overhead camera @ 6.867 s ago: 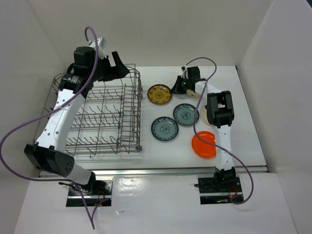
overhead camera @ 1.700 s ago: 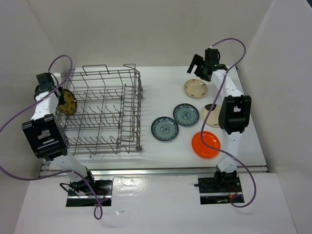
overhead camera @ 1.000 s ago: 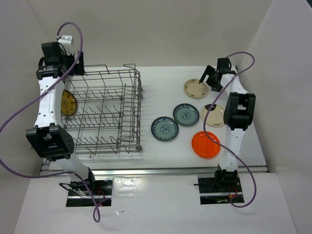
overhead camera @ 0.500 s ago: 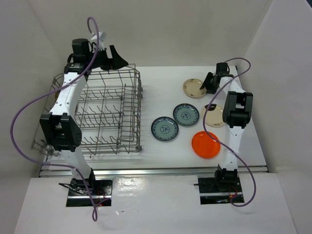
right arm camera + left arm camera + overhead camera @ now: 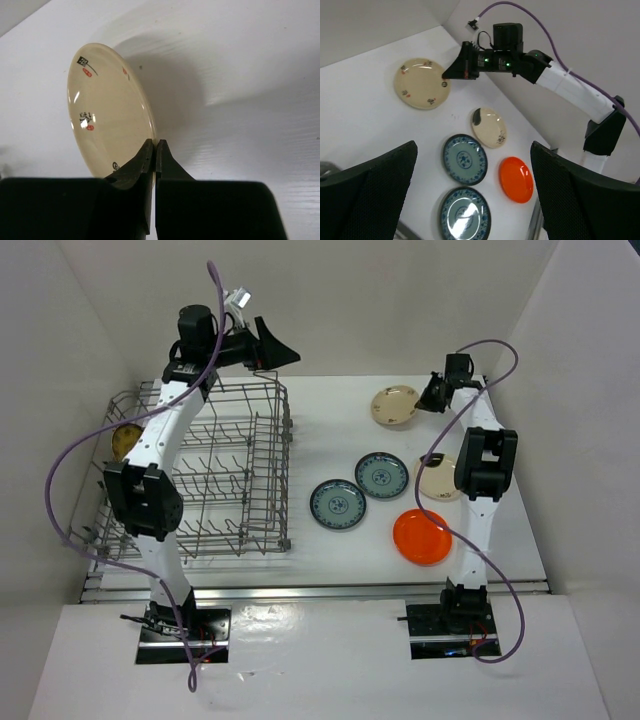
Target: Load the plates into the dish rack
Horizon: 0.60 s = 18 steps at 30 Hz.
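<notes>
The grey wire dish rack (image 5: 283, 480) stands at the left, with the brown-yellow plate (image 5: 124, 441) upright at its far left side. My left gripper (image 5: 279, 348) is open and empty, raised over the rack's far right corner; its view (image 5: 472, 147) looks down on the plates. My right gripper (image 5: 432, 395) is shut on the rim of a cream plate (image 5: 392, 407), which is tilted up on its edge (image 5: 107, 112). On the table lie the second cream plate (image 5: 434, 480), two blue-green plates (image 5: 381, 475) (image 5: 337, 505) and the orange plate (image 5: 420, 537).
White walls close in the table at the back and both sides. The right arm's links (image 5: 483, 465) stand over the second cream plate. A purple cable (image 5: 75, 470) loops beside the rack's left side.
My left arm let go of the brown-yellow plate in the rack and swung up and right over its far corner. My right gripper closed on the cream plate's rim and tipped it up.
</notes>
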Available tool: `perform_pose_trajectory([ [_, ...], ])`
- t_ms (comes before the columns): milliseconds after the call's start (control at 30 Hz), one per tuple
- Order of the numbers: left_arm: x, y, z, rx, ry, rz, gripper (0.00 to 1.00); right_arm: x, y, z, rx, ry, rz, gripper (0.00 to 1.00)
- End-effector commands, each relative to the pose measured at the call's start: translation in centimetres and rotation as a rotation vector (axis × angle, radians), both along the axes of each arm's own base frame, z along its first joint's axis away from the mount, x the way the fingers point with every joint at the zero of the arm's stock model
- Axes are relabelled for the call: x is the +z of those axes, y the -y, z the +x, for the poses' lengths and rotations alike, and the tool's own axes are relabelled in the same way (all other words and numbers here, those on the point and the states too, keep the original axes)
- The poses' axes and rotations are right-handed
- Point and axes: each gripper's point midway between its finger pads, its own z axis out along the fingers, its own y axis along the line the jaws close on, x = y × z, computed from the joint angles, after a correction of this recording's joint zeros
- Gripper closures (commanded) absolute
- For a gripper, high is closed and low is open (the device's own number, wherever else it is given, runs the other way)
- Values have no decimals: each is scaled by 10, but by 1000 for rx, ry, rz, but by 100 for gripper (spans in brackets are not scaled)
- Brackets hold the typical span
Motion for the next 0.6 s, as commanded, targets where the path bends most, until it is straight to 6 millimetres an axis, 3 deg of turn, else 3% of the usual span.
perform_pose_trajectory([
  [0, 23, 35, -8, -146, 58, -81, 1, 98, -21, 10, 108, 203, -4, 100],
  [33, 25, 37, 0, -146, 59, -96, 1, 135, -34, 11, 148, 294, -7, 100],
  [100, 25, 43, 7, -144, 79, -99, 1, 167, -59, 6, 223, 373, 23, 100],
  [133, 27, 44, 9, -145, 89, -101, 1, 198, -79, 2, 277, 453, 22, 100],
  [167, 22, 44, 12, -144, 79, -99, 1, 208, -92, -2, 317, 482, 21, 100],
  [200, 12, 49, 16, -132, 48, -95, 1, 223, -118, -9, 377, 521, 25, 100],
  [267, 4, 48, 21, -118, 30, -86, 1, 254, -143, -20, 426, 605, 0, 100],
  [367, -5, 45, 28, -73, 30, -53, 2, 279, -178, -35, 488, 668, -33, 100],
  [567, -13, 30, 48, 95, 71, 59, 2, 313, -189, -47, 534, 728, -13, 100],
])
